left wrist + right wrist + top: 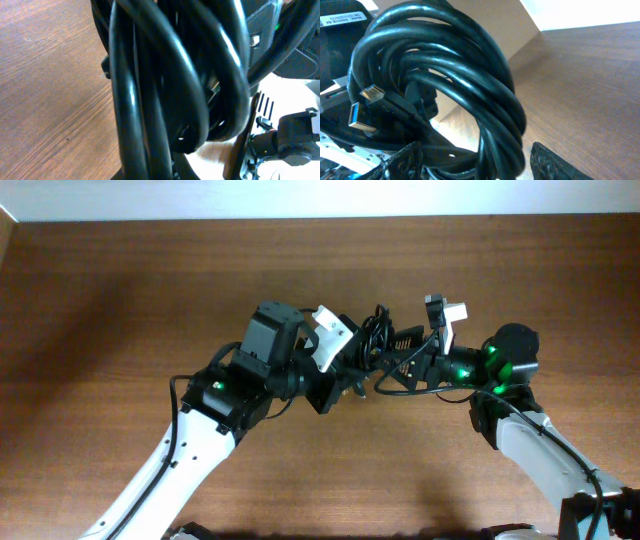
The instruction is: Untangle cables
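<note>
The cables [374, 336] are a coiled black bundle held above the table between the two arms. In the left wrist view the cables [150, 100] fill the frame and run down into the jaws. My left gripper [348, 376] is shut on them. In the right wrist view the cables [470, 85] loop between the fingers, with two silver-tipped plugs at the left. My right gripper [477, 165] is open, its left finger [402, 160] and right finger [555, 162] standing apart from the strands. From overhead the right gripper [388, 374] sits just right of the bundle.
A brown wooden table [100, 300] stretches around both arms, with a white wall along its back edge [320, 218]. The two wrists nearly touch at the centre. Part of the right arm [295, 140] shows in the left wrist view.
</note>
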